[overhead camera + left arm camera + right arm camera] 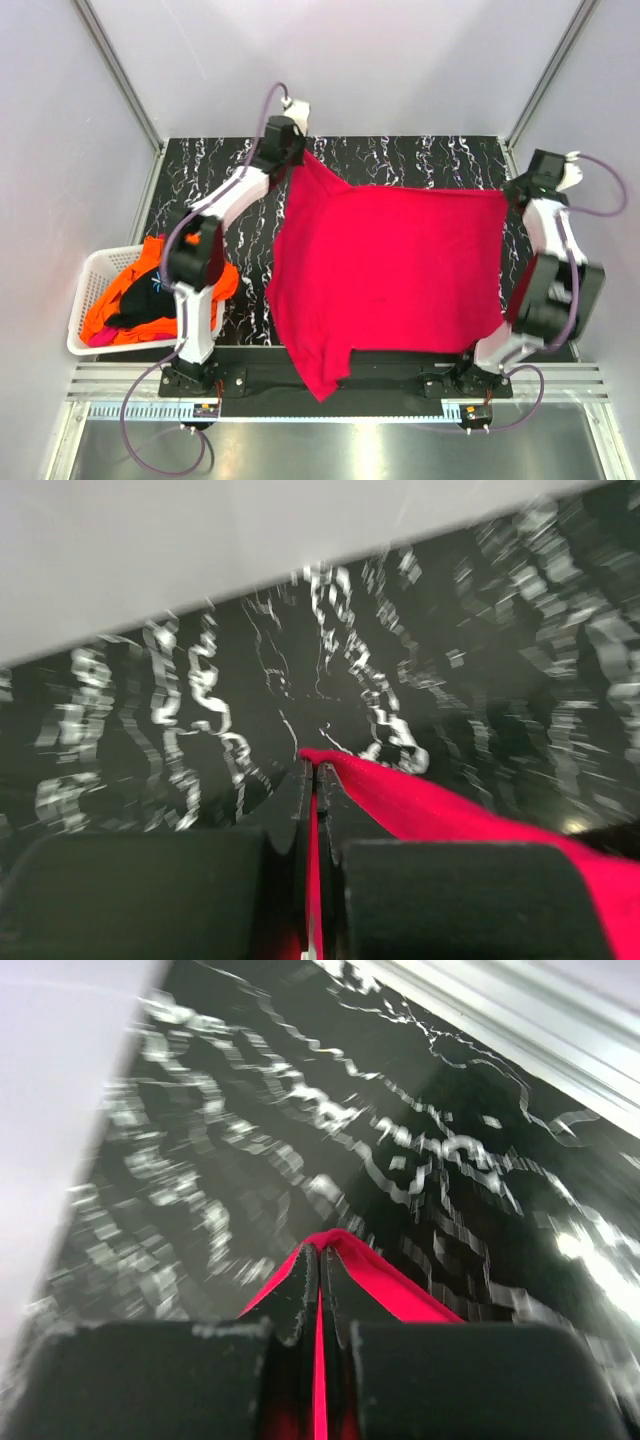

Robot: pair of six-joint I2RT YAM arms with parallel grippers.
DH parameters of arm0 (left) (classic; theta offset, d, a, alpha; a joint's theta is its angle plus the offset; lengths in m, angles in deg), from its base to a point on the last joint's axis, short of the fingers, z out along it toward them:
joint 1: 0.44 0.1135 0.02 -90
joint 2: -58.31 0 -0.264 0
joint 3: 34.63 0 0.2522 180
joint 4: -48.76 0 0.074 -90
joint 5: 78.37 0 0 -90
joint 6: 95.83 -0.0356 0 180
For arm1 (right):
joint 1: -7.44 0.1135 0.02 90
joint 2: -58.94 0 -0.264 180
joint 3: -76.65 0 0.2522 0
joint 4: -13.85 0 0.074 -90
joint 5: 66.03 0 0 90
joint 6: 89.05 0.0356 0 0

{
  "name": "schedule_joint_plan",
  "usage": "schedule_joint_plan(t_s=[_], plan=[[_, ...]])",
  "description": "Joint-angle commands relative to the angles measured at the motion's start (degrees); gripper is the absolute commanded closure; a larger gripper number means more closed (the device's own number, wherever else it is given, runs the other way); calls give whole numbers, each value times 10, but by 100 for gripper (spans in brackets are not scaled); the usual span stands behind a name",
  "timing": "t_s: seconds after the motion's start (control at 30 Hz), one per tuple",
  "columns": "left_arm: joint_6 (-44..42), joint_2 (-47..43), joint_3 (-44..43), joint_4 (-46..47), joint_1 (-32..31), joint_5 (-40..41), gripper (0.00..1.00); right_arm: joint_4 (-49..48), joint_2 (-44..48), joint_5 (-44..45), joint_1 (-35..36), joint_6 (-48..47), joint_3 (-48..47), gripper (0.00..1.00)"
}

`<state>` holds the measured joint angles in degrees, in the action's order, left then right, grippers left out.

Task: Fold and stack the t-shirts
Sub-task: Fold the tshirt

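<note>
The magenta-red t-shirt is held stretched over the black marbled table, its lower corner hanging past the near edge. My left gripper is shut on its far left corner; the left wrist view shows red cloth pinched between the fingers. My right gripper is shut on its far right corner; the right wrist view shows cloth between the fingers. Orange, black and pink shirts lie heaped in the basket.
A white slatted plastic basket stands off the table's left edge. Grey walls and metal frame posts enclose the back and sides. A metal rail runs along the near edge by the arm bases.
</note>
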<state>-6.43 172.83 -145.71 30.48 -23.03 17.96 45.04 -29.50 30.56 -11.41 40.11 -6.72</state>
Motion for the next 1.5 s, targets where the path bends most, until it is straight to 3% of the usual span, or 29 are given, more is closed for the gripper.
schedule_joint_plan(t_s=[0.0,0.13,0.3,0.5,0.73,0.93,1.47], plan=[[3,97,-136,60,7,28,100,-106,-142,6,-2,-30,-81,100],[46,185,-224,35,6,7,100,-104,-259,-30,-2,-62,-174,100],[71,185,-193,61,7,11,100,-102,-320,-48,-3,-83,-232,100],[128,180,-191,30,7,-9,100,-100,-336,-63,-6,-100,-254,100],[239,111,-163,-60,7,-44,100,-67,-344,-79,-15,-101,-274,100],[337,21,-90,-102,8,-78,100,-45,-366,-89,-18,-90,-304,100],[424,-71,55,-171,8,-187,100,110,-318,-70,-28,-96,-331,100]])
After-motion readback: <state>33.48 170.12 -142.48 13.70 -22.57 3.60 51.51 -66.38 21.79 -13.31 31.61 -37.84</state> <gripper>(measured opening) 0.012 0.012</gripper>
